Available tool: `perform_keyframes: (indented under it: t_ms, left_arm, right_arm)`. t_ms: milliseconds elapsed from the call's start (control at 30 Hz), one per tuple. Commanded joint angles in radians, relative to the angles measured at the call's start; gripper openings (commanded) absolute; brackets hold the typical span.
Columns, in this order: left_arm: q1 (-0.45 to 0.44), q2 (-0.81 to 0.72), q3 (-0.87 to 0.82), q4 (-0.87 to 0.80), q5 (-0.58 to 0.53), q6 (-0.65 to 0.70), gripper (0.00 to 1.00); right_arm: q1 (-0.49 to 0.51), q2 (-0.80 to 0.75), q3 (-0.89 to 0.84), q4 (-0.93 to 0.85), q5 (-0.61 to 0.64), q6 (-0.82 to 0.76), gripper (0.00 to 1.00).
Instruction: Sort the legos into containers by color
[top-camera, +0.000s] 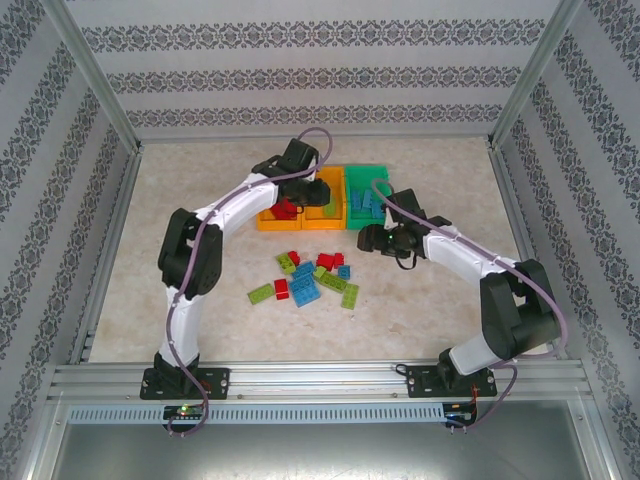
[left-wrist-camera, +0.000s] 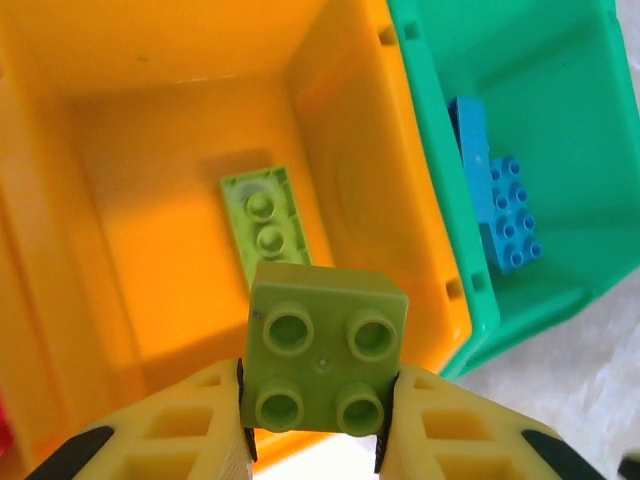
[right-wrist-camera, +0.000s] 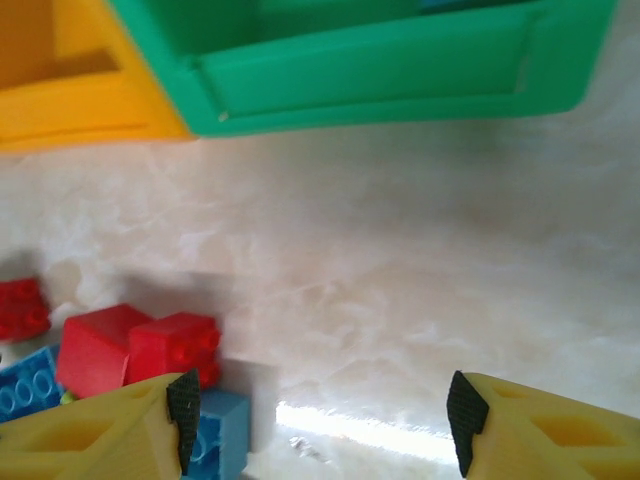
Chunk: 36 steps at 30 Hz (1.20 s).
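As left pincer (left-wrist-camera: 315, 425) grips, lime lego (left-wrist-camera: 325, 365), four studs

An orange bin (left-wrist-camera: 350, 120), green bin (left-wrist-camera: 560, 60), lime brick (left-wrist-camera: 322, 365), blue bricks (left-wrist-camera: 505, 215), red bricks (right-wrist-camera: 140, 345), marbled table (right-wrist-camera: 400, 250).

Two arms (top-camera: 190, 255), two orange bins (top-camera: 300, 226), one green bin (top-camera: 362, 170)
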Motion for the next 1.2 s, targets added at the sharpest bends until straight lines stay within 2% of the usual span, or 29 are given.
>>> perform_keyframes:
  t_ms: [0,167,200,567,667,967,1167]
  left_arm:
    - [-0.001,0.057,0.086,-0.088,0.009,0.02,0.34]
    - [-0.002,0.079,0.1,-0.084,0.011,0.002,0.48]
    - [-0.002,0.077,0.095,-0.086,0.007,-0.001,0.54]
    - [-0.001,-0.071,-0.033,-0.031,-0.018,-0.015,0.85]
    - [0.0,-0.105,-0.065,-0.014,-0.012,-0.029,1.0]
    - [0.0,-0.2,-0.193,0.056,0.007,-0.084,1.0]
    - [0.004,-0.251,-0.258,0.055,-0.018,-0.08,1.0]
  right_arm:
    - [0.065,-0.036,-0.024,0.028,0.008,-0.05,0.7]
    - [0.136,-0.013,-0.015,0.026,0.021,-0.084,0.75]
    - [0.147,0.001,-0.004,0.019,0.028,-0.077,0.75]
    - [0.189,0.176,0.079,0.045,0.052,0.009,0.68]
    - [0.188,0.197,0.084,0.069,0.033,0.026,0.68]
    - [0.167,0.188,0.052,0.022,0.097,0.035,0.58]
    - [0.115,0.121,0.015,0.005,0.109,0.02,0.56]
